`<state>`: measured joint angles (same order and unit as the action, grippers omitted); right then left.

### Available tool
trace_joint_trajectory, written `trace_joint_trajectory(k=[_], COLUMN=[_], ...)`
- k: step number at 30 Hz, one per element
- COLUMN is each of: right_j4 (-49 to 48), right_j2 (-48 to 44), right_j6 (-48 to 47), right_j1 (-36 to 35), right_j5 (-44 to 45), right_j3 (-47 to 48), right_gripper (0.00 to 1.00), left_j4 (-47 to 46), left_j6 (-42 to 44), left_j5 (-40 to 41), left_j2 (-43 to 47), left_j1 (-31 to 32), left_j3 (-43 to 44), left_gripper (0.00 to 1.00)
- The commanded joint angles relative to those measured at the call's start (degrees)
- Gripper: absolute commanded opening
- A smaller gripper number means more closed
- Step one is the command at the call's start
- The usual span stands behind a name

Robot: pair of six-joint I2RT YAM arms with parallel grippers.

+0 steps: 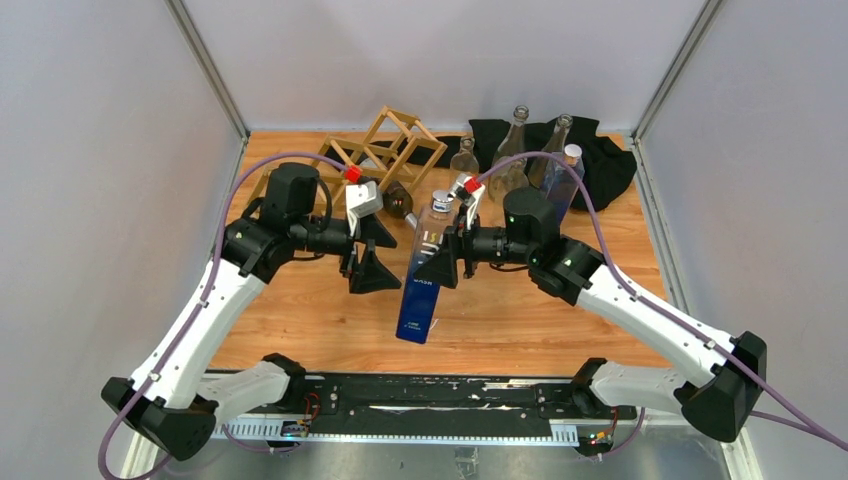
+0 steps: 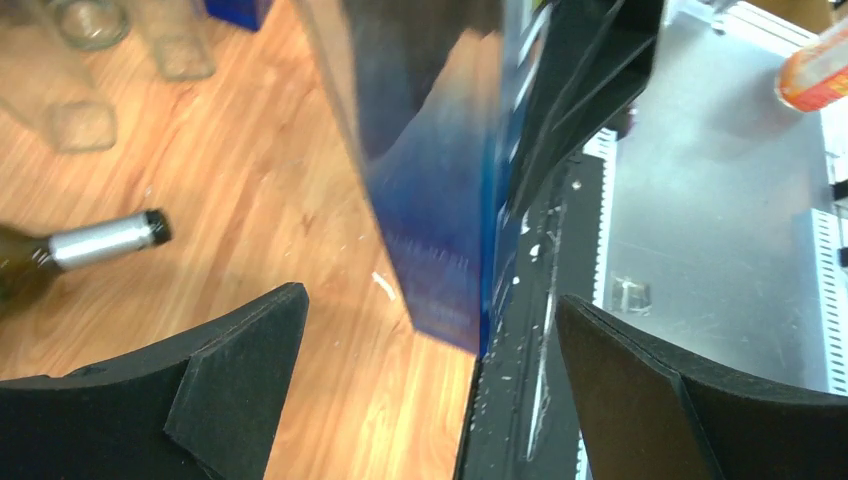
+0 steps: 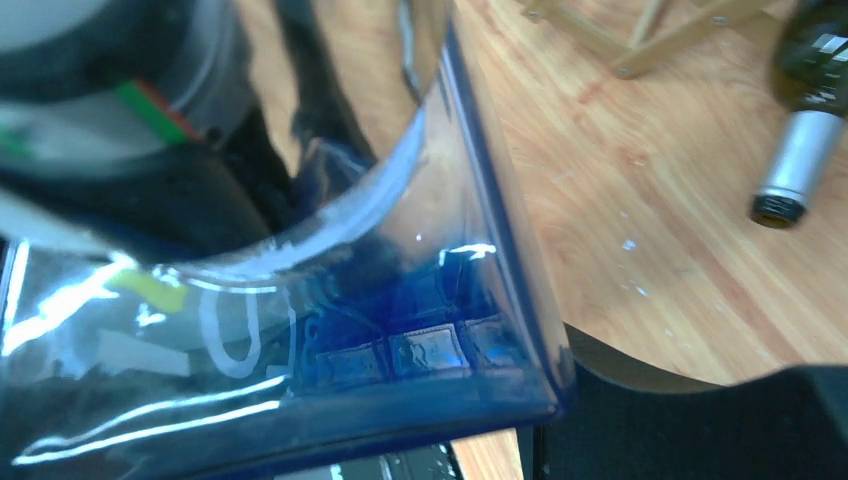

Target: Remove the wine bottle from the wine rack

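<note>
Now, with left fingers (image 2: pixel 230 385) spread wide and right fingers (image 1: pixel 438 268) clamped on the blue bottle (image 1: pixel 418 300), draw the left arm (image 1: pixel 215 290) straight back without brushing it.

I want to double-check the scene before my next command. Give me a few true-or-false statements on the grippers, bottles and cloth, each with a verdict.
1. The left gripper is open. True.
2. The blue bottle stands upright. False: it leans at a tilt, gripped by the right gripper.
3. A green bottle lies on its side on the table, near the rack. True.
4. The black cloth lies at the near edge by the arm bases. False: it lies at the back of the table, behind the clear bottles.
</note>
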<state>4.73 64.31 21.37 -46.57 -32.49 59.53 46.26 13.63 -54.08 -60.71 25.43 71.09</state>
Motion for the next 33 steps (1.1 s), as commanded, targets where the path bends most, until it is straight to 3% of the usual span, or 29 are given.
trace_joint_trajectory(k=[1,5,12,33], right_j4=[-0.78,4.06,0.7,-18.06], right_j2=[-5.29,-5.67,-3.98,16.86], right_j6=[-3.7,-8.07,-12.84,-16.88], right_j1=[3.06,5.75,11.39,17.03], right_j5=[5.17,13.53,24.81,27.06], right_j3=[3.19,4.13,1.15,7.08], right_gripper=[0.0,0.0,0.0,0.0], left_j4=[7.87,8.93,8.94,8.93], left_j6=[7.38,10.43,11.36,13.85], left_j5=[2.77,7.76,16.19,18.97], left_j2=[-1.8,-1.74,-1.91,-0.74], left_j1=[-4.24,-5.82,-6.18,-6.27], left_j3=[2.03,1.81,0.78,-0.06], left_gripper=[1.0,1.0,1.0,1.0])
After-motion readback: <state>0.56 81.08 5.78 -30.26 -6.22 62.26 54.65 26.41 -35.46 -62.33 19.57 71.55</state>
